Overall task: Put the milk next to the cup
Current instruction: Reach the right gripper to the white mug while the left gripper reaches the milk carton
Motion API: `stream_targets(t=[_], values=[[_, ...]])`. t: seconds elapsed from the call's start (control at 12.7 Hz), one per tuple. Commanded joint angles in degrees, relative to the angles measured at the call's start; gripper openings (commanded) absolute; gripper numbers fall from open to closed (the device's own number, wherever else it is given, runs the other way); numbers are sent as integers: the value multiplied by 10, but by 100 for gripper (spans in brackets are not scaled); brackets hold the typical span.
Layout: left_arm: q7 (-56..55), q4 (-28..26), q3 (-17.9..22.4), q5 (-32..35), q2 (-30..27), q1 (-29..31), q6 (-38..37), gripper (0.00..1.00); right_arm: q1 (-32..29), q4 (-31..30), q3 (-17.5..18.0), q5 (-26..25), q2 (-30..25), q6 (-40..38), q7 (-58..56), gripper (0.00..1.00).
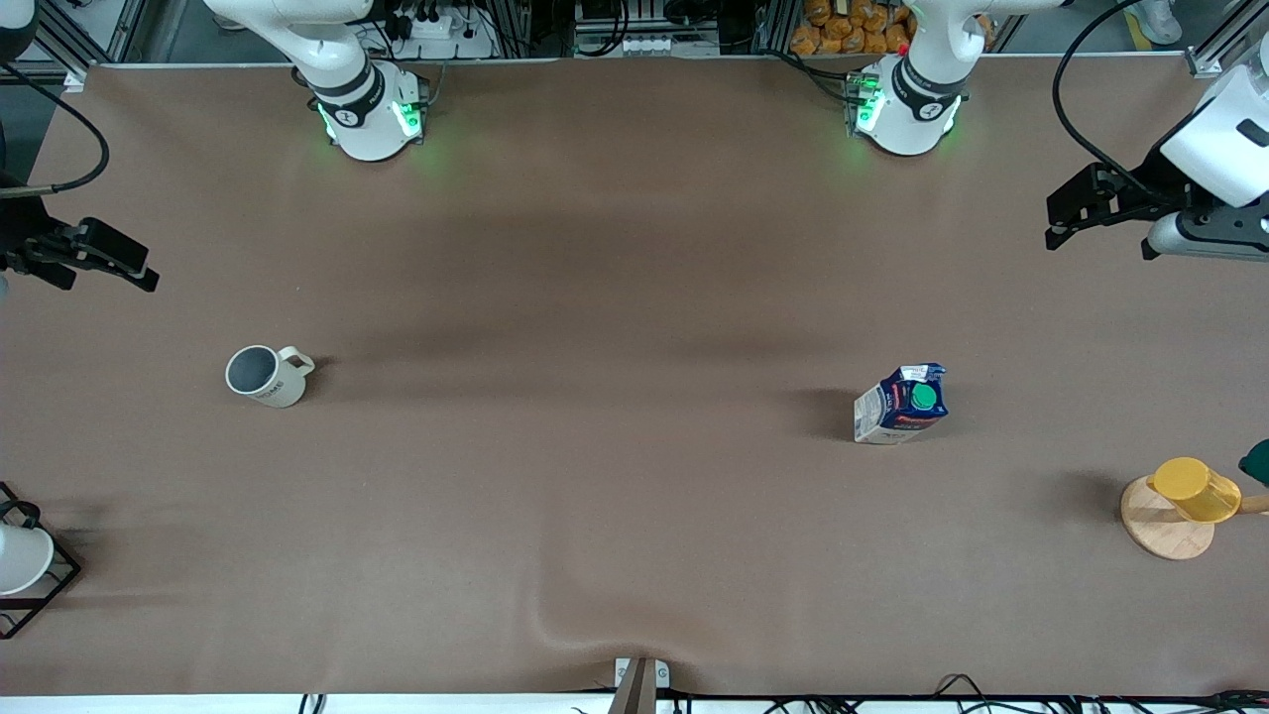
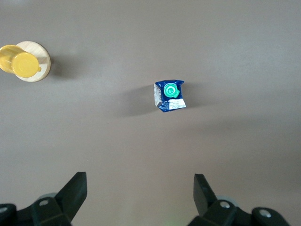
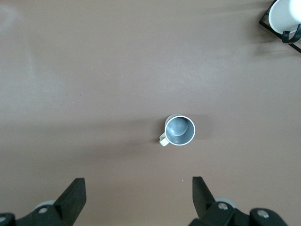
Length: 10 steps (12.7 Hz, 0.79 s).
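The milk, a dark blue and white carton with a green cap, stands upright on the brown table toward the left arm's end. It also shows in the left wrist view. The cup, an off-white mug with a grey inside, stands toward the right arm's end and shows in the right wrist view. My left gripper is open and empty, high over the left arm's end of the table. My right gripper is open and empty, high over the right arm's end.
A yellow plastic cup hangs on a round-based wooden mug stand at the left arm's end, with a dark green thing at the view's edge. A white cup in a black wire frame stands at the right arm's end.
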Motion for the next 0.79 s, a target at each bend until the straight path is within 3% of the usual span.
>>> stream_targets(t=[0.0,0.39,0.71], values=[[-7,1,-7,-4,-6,7,1,100,-2,17,3,-10,9,-10,4,100],[-8,2,-3,-9,3,8,1,100,-6,11,3,-9,11,-11,1,100],[-19,17,-3,-9,80,8,26,100,-30,-19,1,-8,48,-3,-26,100]])
